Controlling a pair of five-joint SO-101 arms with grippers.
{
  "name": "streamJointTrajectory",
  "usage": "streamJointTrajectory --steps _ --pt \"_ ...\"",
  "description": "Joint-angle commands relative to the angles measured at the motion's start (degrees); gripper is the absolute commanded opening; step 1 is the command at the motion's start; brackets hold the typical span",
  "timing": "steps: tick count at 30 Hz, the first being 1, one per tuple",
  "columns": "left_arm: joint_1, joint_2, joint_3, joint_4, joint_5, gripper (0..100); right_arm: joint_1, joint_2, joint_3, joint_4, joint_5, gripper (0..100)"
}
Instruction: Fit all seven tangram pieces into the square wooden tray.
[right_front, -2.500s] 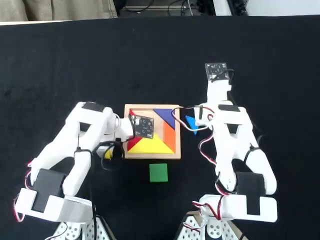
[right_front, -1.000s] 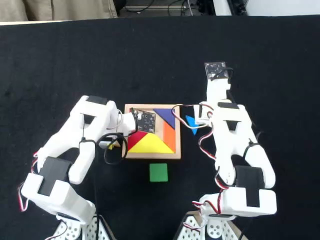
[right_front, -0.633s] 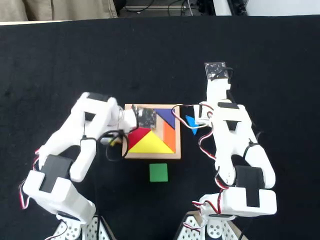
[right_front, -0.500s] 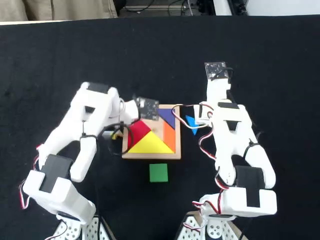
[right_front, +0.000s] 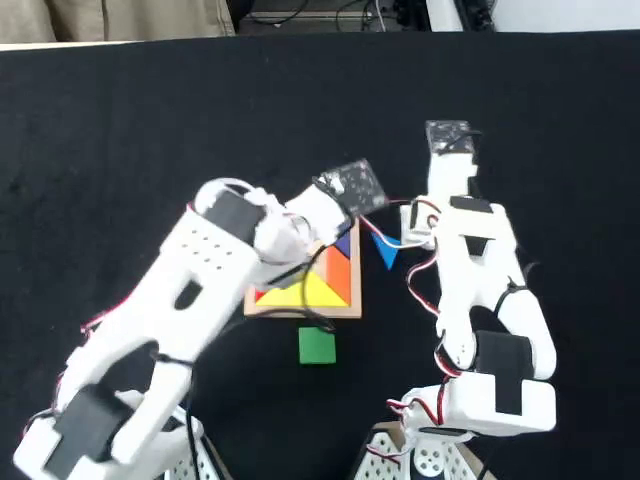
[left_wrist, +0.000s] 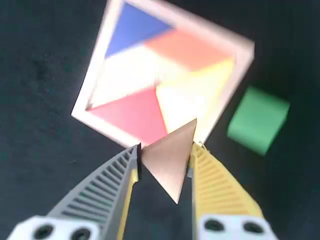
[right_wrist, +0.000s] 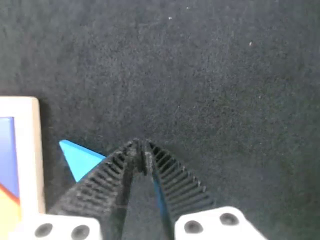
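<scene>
Two white arms stand side by side at a black table (right_front: 150, 120). The left pincer (left_wrist: 165, 156) is clamped on a tan triangle (left_wrist: 167, 162), with one ribbed finger against its left corner, the other against its long right side, and the jaws parted only as wide as the piece. It holds the triangle up off the table, in front of one edge of the square wooden tray (right_front: 290, 311), close to a red triangle (left_wrist: 135, 112) lying inside. Also in the tray are a dark blue triangle (left_wrist: 132, 25), an orange piece (left_wrist: 192, 47) and a yellow triangle (right_front: 315, 290) (a pale patch at the centre is too washed out to tell). A green square (right_front: 317, 345) sits on the table just beside the tray's near edge, not touching it. The right pincer (right_wrist: 141, 150) is clenched, fingertips meeting with nothing seen between them. It sits over a light blue triangle (right_wrist: 80, 157) that lies on the table just beside the tray's right edge. Whether it touches that piece cannot be told.
</scene>
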Motion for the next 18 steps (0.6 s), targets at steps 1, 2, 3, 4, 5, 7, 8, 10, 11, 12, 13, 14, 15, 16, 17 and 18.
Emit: streamJointTrajectory --steps 1,2,3,4,5,7,8,10,11,12,13,14,15,16,17,18 --pt "1.54 -4.66 10.86 -21.71 29.10 12 0.97 0.13 -2.77 0.44 -0.44 1.5" --pt "1.54 -4.48 12.88 -25.23 34.29 12 0.97 0.13 -2.77 0.44 -0.44 1.5" --pt "1.63 -4.22 14.46 -28.22 38.33 12 0.88 0.13 -2.77 0.44 -0.44 1.5" --pt "1.63 -3.87 15.52 -30.59 41.85 12 0.88 0.13 -2.86 0.44 -0.44 1.5" --pt "1.63 -3.43 16.31 -32.44 44.92 12 0.79 0.13 -2.86 0.44 -0.44 1.5" --pt "1.54 -2.02 17.01 -34.90 49.41 12 0.79 0.22 -2.86 0.44 -0.44 1.5" --pt "1.36 -1.32 16.92 -35.16 51.25 12 0.70 0.22 -2.86 0.44 -0.44 1.5" --pt "1.19 0.53 16.84 -35.43 55.21 12 0.70 0.22 -2.95 0.44 -0.44 1.5" --pt "1.27 1.58 16.84 -35.43 56.79 12 0.70 0.22 -2.95 0.44 -0.44 1.5" --pt "1.54 2.55 16.84 -35.25 57.85 12 0.70 0.22 -2.95 0.44 -0.44 1.5" --pt "1.63 3.60 16.92 -35.08 58.55 12 0.70 0.22 -2.95 0.44 -0.44 1.5" --pt "1.63 4.75 17.10 -35.08 58.99 12 0.70 0.22 -2.95 0.44 -0.44 1.5" --pt "1.63 5.89 17.10 -35.08 59.52 12 0.70 0.22 -2.95 0.44 -0.44 1.5" --pt "1.63 6.95 16.92 -35.08 59.87 12 0.70 0.22 -2.95 0.44 -0.44 1.5" --pt "1.63 8.00 16.84 -35.34 59.96 12 0.70 0.22 -2.95 0.44 -0.44 1.5" --pt "1.63 8.62 16.84 -35.43 60.04 12 0.70 0.22 -2.95 0.44 -0.44 1.5"
